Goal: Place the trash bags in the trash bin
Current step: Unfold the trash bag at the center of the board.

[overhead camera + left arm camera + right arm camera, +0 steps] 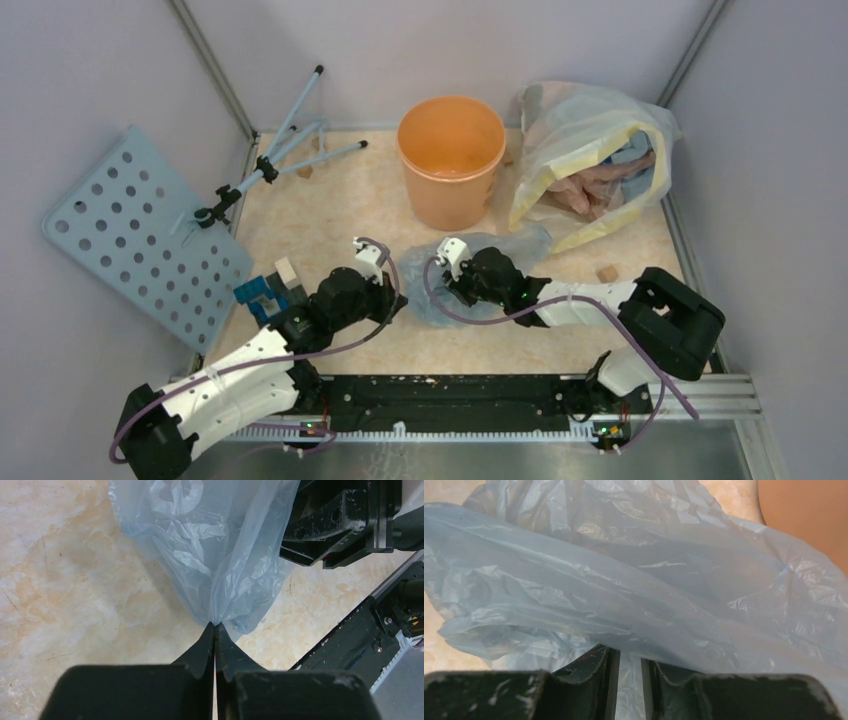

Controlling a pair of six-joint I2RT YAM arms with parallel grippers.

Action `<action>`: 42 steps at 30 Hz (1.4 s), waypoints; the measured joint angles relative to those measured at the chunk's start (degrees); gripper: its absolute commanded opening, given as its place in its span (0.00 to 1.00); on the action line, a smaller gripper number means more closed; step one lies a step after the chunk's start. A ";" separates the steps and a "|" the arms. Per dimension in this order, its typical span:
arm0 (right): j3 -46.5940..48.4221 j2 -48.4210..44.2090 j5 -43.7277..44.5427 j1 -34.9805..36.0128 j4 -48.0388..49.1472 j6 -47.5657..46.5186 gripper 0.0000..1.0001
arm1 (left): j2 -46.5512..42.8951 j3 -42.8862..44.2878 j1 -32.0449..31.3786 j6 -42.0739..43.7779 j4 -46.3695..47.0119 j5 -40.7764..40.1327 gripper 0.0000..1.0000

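Firmly pinches a gathered tip of the trash bag [210, 555] with the left gripper [215, 626], fingers pressed together, film fanning out beyond them. Meets the same bag from the opposite side with the right gripper [630, 652]: jaws a narrow gap apart, pale film lying in that gap; cannot tell whether clamped or merely around it. Lies crumpled on the marbled table [340, 200], between both wrists, near the base of the trash bin [450, 195] yet outside it. Orange and upright, that one, mouth up toward the far side. Just right of that, bigger clear bag with yellow edges [590, 130], holding crumpled cloth.
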 measured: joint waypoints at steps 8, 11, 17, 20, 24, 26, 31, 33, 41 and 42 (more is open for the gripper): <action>0.09 -0.28 0.17 0.33 -0.85 0.39 0.00 | -0.07 0.00 0.13 -0.02 -0.17 -0.87 0.00; -0.04 -5.99 -0.46 0.39 -5.38 1.88 0.00 | 0.04 0.00 0.74 -0.04 -0.46 -1.97 0.00; 1.25 -21.11 -0.94 0.46 -15.37 7.23 0.00 | 2.45 -0.02 4.59 -0.28 -0.39 -2.03 0.00; 3.02 -23.47 -1.40 0.17 -21.64 9.97 0.00 | 3.54 -0.46 8.02 -0.48 0.26 0.33 0.00; 3.48 -25.11 -3.65 -1.99 -27.96 13.46 0.00 | 4.66 -0.96 12.02 -0.63 0.63 3.21 0.00; 3.45 -26.27 -4.98 -4.35 -29.79 15.10 0.00 | 4.72 -0.96 13.07 -0.63 0.63 4.15 0.00; 3.78 -27.87 -5.07 -7.02 -31.74 17.27 0.00 | 3.63 -0.96 13.46 -0.55 0.98 6.36 0.15; 4.46 -26.67 -5.05 -7.02 -32.41 17.46 0.00 | 2.75 -0.96 13.46 -0.46 1.09 7.41 0.42; 4.94 -21.94 -0.35 -7.02 -31.78 21.05 0.00 | 0.22 1.14 13.46 -1.55 -2.29 10.64 0.81; 4.94 -21.64 1.20 -7.02 -31.01 22.03 0.00 | -0.70 1.49 13.46 -2.21 -2.89 10.91 0.81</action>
